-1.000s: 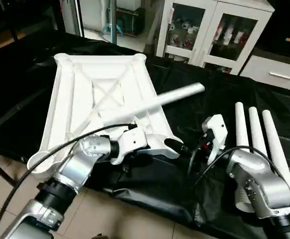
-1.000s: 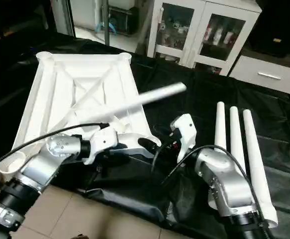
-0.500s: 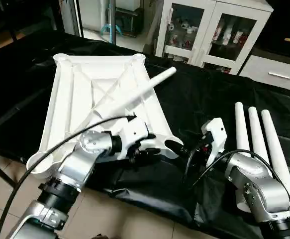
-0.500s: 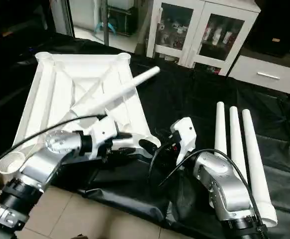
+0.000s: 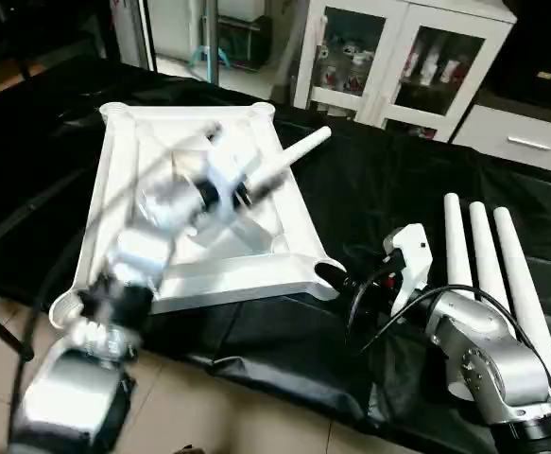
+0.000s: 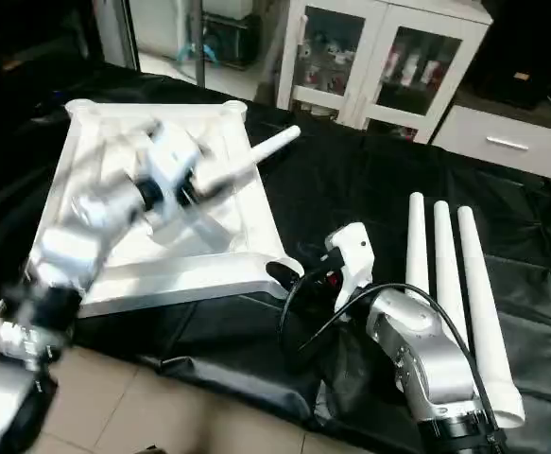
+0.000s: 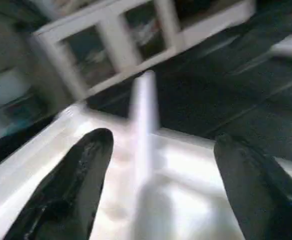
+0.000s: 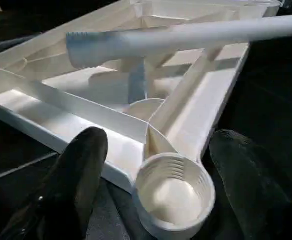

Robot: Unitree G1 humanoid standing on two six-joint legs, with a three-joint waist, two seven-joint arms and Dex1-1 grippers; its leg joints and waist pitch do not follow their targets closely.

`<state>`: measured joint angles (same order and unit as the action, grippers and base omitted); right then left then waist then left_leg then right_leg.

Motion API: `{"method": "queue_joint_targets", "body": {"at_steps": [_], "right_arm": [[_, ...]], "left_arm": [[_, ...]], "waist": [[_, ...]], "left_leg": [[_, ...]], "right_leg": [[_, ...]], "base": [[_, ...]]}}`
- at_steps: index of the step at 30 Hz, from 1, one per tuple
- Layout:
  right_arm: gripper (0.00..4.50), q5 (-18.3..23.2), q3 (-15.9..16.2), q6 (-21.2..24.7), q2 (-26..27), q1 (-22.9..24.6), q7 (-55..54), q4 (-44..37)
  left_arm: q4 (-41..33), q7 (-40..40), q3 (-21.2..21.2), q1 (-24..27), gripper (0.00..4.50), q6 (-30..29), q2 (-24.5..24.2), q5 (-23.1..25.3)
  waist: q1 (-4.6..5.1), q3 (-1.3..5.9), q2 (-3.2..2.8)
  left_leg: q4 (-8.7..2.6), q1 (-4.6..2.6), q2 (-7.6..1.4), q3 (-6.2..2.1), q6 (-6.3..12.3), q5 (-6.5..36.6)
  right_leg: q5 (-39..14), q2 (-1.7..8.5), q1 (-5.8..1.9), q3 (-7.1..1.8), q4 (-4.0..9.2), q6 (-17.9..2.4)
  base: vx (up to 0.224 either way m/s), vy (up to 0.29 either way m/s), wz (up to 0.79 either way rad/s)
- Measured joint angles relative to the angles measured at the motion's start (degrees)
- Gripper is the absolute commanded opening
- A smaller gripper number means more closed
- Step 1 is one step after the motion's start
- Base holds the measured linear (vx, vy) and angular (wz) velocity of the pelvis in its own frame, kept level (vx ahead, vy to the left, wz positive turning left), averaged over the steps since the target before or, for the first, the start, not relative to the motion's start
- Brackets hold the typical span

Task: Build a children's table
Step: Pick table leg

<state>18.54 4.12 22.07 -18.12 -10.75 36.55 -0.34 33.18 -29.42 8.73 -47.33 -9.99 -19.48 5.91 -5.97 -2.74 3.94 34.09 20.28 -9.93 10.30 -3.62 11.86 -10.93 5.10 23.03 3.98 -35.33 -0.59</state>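
No readable writing or brand anywhere. Upturned tabletop (image 5: pixel 162 189) at centre left on the black worktop (image 5: pixel 398 189), with one leg (image 5: pixel 289 156) lying slantwise over it, tip past its upper-right edge. Three more legs (image 5: pixel 488 255) side by side at right. Left gripper (image 7: pixel 156 165) blurred over the tabletop, fingers (image 7: pixel 75 185) apart astride the leg. Right gripper (image 8: pixel 156 185) fingers (image 8: pixel 80 175) apart around the near corner socket (image 8: pixel 173 195), seen ribbed inside from the right wrist.
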Motion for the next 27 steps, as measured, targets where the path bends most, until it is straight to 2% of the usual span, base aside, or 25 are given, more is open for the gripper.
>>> {"method": "queue_joint_targets", "body": {"at_steps": [4,6,11,17,20,23,27], "right_arm": [[3.56,-0.66,0.40,1.00,-0.27,0.11,-0.51,-1.11],[3.56,-0.60,0.79,2.19,-0.60,0.48,-0.41,-3.08],[3.56,-0.19,1.15,3.46,-0.72,1.03,-0.39,-4.71],[3.56,-0.21,1.15,4.37,-1.29,1.83,-0.47,-5.43],[3.56,-0.23,1.16,4.80,-1.44,1.84,-0.45,-5.79],[3.56,-0.53,1.16,4.88,-1.95,1.87,-0.45,-5.79],[3.56,-0.86,1.99,4.89,-2.04,1.86,-0.41,-5.79]], "left_arm": [[11.16,1.41,1.36,-3.44,4.15,0.84,-2.52,2.82],[16.31,0.42,1.19,-5.23,4.23,0.67,-2.58,2.71],[24.10,-3.75,-5.73,-8.42,4.23,-2.11,0.93,-4.65],[28.35,-6.08,-11.94,-13.98,4.23,-2.83,3.42,-11.14],[28.52,-7.44,-13.34,-15.83,4.23,-3.89,4.42,-12.86],[28.58,-10.30,-12.08,-16.18,4.23,-5.38,5.47,-12.42],[30.41,-8.87,-3.63,-14.35,4.23,-3.96,7.13,-4.75]], "waist": [[-0.14,-0.06,-0.13],[-0.36,-0.07,-0.13],[-1.07,-0.09,-0.17],[-0.89,-0.17,-0.27],[-0.74,-0.18,-0.29],[-0.69,-0.19,-0.28],[-0.63,-0.20,-0.30]], "left_leg": [[0.01,0.12,0.01,-0.04,0.01,-0.01],[0.01,0.14,0.02,-0.05,0.04,-0.01],[0.06,0.18,0.05,-0.04,0.04,0.00],[0.06,0.13,0.04,-0.05,0.02,-0.02],[0.06,0.13,0.04,-0.04,0.03,-0.02],[0.06,0.15,0.04,-0.04,0.05,-0.01],[0.06,0.15,0.03,-0.04,0.08,-0.03]], "right_leg": [[0.03,-0.01,0.02,0.01,0.07,0.04],[0.03,0.00,0.02,0.02,0.11,0.04],[0.06,0.04,0.01,0.01,0.11,-0.02],[0.10,0.04,0.00,0.02,0.07,-0.06],[0.10,0.04,0.00,0.02,0.09,-0.06],[0.10,0.04,0.00,0.02,0.12,-0.06],[0.10,0.04,0.00,0.01,0.10,-0.06]], "base": [[0.000,0.000,0.00],[0.000,0.000,0.00],[0.000,0.000,0.00],[0.000,0.000,0.00],[0.000,0.000,0.00],[0.000,0.000,0.00],[0.000,0.000,0.00]]}}
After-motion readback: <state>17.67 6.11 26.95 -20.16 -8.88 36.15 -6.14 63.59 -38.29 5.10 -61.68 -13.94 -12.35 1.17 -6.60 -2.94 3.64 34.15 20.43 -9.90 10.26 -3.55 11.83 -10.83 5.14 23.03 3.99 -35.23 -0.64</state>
